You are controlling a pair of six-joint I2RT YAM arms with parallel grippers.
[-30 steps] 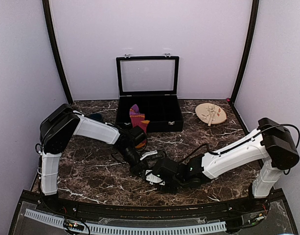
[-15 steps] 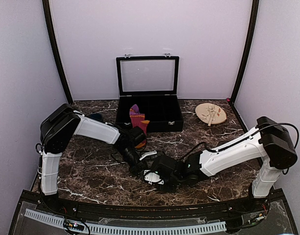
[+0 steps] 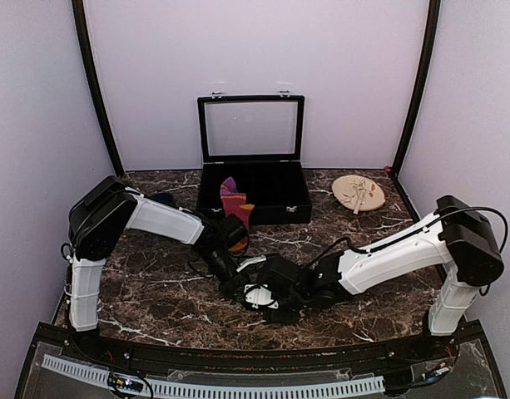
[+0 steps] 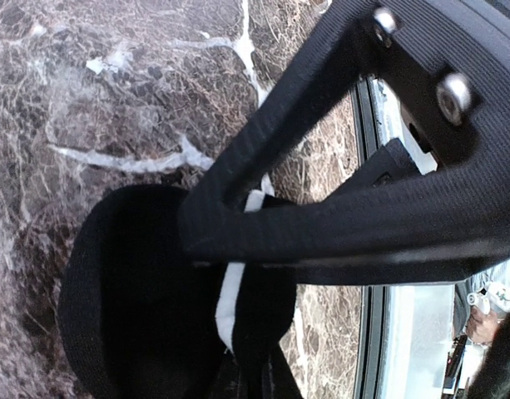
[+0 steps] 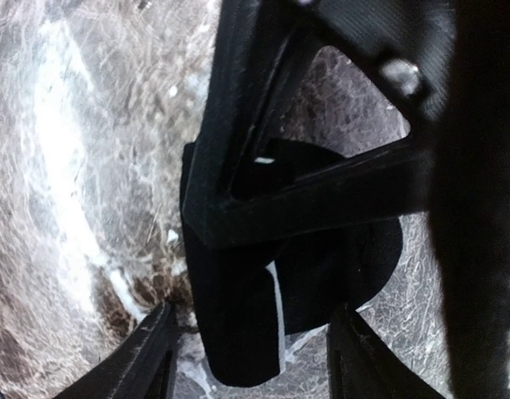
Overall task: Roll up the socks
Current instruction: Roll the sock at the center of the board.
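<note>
The marble table [image 3: 155, 303] carries an open black case [image 3: 279, 214] at the back, a wooden plate [image 3: 358, 193] to its right and a dark blue cup [image 3: 163, 199] to its left, all well apart from the work. Both arms reach to the near centre, where the black sock [image 4: 146, 299] lies bunched on the table between them. The left claw [image 4: 242, 249] is clamped on its white-striped edge. The right claw [image 3: 267, 293] sits over the sock from the other side (its jaws are parted, not pinching). The bundle's long axis is unclear. The maroon sock [image 3: 232, 202] hangs on the case's front edge, behind the left wrist and nearer that arm.
</note>
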